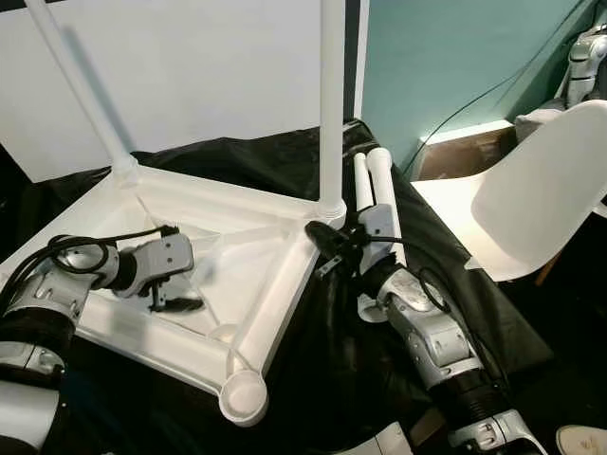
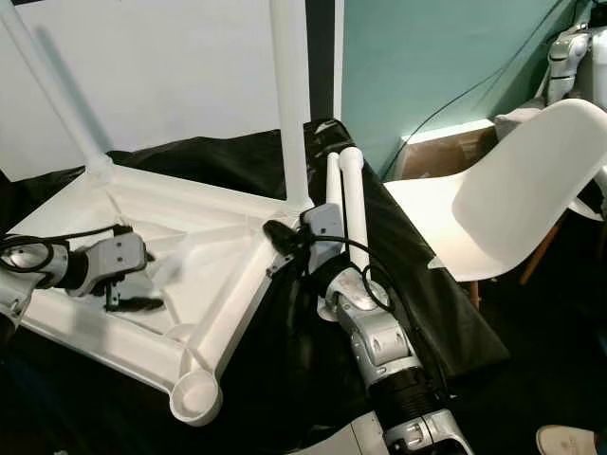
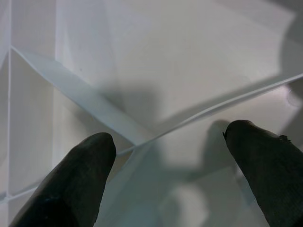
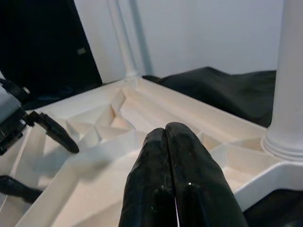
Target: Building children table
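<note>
1. Left gripper (image 1: 175,292): its two black fingers (image 3: 75,179) are spread apart and hold nothing. They point down into the ribbed underside of the white table top (image 1: 123,332), close above the thin crossing ribs (image 3: 90,101).
2. Right gripper (image 1: 322,239): its fingers (image 4: 175,175) are pressed together with nothing between them. The tips sit at the table top's rim, just beside the base of the near upright leg (image 1: 331,104).
3. Table top: it lies upside down on a black cloth (image 1: 332,360). Two white legs stand in its corner sockets, the near one and a far leg (image 1: 81,85) at the back corner. The front corner socket (image 1: 243,396) is open.
4. Loose legs (image 1: 377,185): two white tubes lie side by side on the cloth, just beyond the right gripper's wrist.
5. Surroundings: a white chair (image 1: 531,204) stands on the robot's right, before a teal wall (image 1: 455,57). A white panel (image 1: 190,66) rises behind the table top.
</note>
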`<state>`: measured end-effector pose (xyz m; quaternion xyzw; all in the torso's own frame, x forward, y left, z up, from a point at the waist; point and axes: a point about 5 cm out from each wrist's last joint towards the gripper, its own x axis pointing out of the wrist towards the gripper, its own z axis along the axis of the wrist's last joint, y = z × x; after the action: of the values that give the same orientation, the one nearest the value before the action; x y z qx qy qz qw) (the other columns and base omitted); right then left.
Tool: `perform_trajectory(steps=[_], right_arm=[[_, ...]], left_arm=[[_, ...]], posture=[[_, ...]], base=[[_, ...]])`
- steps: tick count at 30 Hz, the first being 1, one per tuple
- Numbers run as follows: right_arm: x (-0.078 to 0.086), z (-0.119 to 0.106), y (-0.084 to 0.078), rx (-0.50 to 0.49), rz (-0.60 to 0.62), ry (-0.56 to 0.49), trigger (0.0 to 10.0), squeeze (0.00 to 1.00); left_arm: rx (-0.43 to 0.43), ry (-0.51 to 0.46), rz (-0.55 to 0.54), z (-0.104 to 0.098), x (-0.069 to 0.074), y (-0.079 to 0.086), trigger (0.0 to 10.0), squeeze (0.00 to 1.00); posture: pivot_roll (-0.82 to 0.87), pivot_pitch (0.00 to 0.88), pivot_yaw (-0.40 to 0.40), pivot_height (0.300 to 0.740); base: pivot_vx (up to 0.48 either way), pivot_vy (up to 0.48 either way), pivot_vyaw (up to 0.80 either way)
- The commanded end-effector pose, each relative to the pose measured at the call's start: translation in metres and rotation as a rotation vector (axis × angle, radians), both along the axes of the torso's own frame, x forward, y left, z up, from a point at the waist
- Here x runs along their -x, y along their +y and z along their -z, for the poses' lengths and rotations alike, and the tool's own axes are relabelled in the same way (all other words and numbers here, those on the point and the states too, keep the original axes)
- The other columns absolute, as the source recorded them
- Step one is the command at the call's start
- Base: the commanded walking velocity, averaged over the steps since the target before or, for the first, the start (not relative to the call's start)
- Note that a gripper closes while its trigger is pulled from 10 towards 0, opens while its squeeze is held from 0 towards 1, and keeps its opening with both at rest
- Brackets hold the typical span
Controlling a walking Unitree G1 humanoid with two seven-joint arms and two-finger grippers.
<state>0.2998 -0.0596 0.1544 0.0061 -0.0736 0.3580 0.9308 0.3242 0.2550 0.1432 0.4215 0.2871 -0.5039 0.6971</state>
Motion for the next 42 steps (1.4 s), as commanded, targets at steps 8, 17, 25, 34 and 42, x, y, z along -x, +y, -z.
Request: perform_trajectory(steps=[8,17,25,34,42], right_arm=[[0.002,0.004,0.001,0.005,-0.003,0.015,10.0,0.00],[0.001,0.003,0.002,0.012,-0.013,0.018,10.0,0.00],[0.001,0.002,0.002,0.015,-0.015,0.014,10.0,0.00],[0.000,0.001,0.002,0.015,-0.012,0.008,10.0,0.00],[0.002,0.002,0.002,0.010,-0.008,0.009,10.0,0.00]], left_arm=[[0.088,0.149,0.012,-0.006,0.007,0.010,10.0,0.02],[0.103,0.210,0.108,0.007,0.017,-0.002,10.0,0.00],[0.073,0.273,0.121,0.024,0.023,-0.006,1.1,0.00],[0.053,0.272,0.171,0.032,0.024,-0.016,0.0,0.00],[-0.021,0.110,0.061,0.040,0.008,-0.022,0.0,0.00]], posture=[[-0.05,0.000,0.064,0.740],[-0.04,0.000,0.056,0.740],[-0.04,0.000,0.055,0.740],[-0.05,0.000,0.057,0.740],[-0.05,0.000,0.066,0.740]], base=[[0.000,0.000,0.00],[0.000,0.000,0.00],[0.000,0.000,0.00],[0.000,0.000,0.00],[0.000,0.000,0.00]])
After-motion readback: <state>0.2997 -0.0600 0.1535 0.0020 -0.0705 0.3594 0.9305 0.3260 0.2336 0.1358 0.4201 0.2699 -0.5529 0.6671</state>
